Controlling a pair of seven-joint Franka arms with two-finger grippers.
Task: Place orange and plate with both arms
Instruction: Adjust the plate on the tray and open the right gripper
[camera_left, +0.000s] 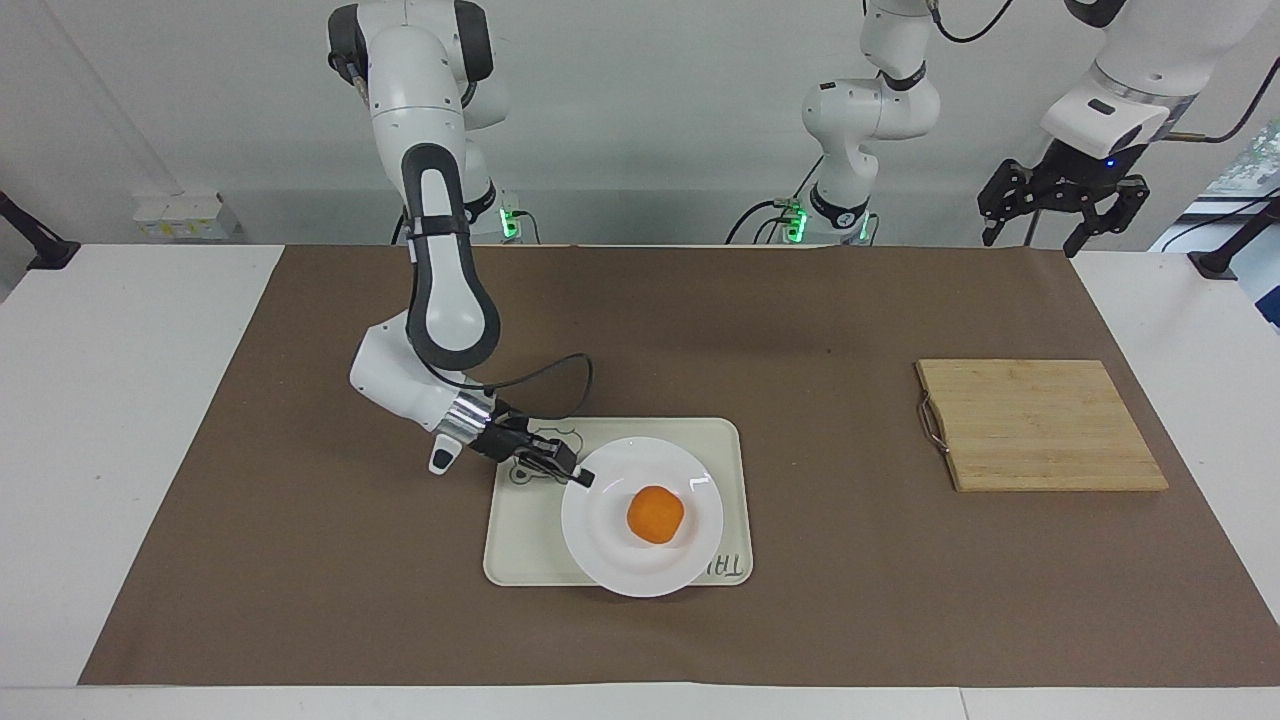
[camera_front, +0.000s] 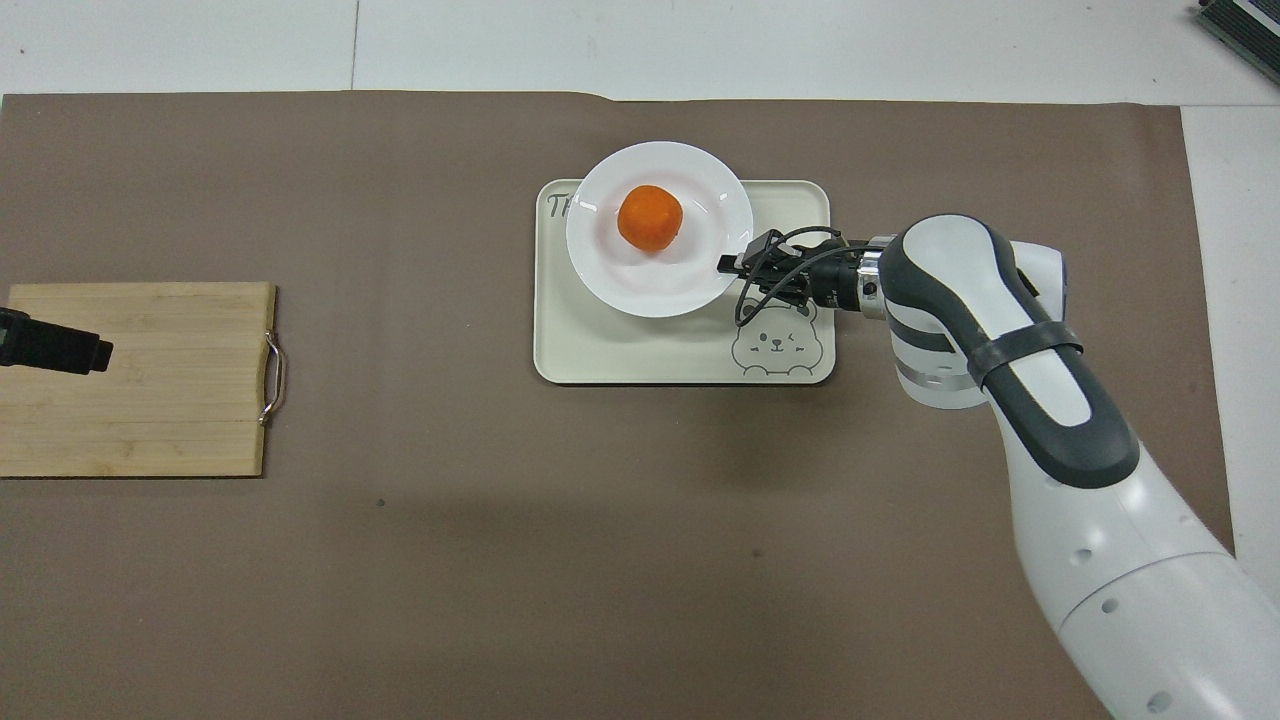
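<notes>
The plate (camera_left: 641, 517) is pinched at its rim by the right gripper (camera_left: 578, 479) over the tray (camera_left: 520, 545), overhanging the tray's edge farther from the robots; the orange (camera_left: 655, 514) rests in the well; should the plate be tilted, the orange could be rolled off; the left gripper (camera_left: 1062, 205), spread and waiting above the table's end, is shown whole only in the facing view.

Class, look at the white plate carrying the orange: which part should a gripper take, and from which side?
Take the plate by its thin rim, coming in low from the right arm's end, as the right gripper does. The rim juts out flat, while the orange fills the well.
</notes>
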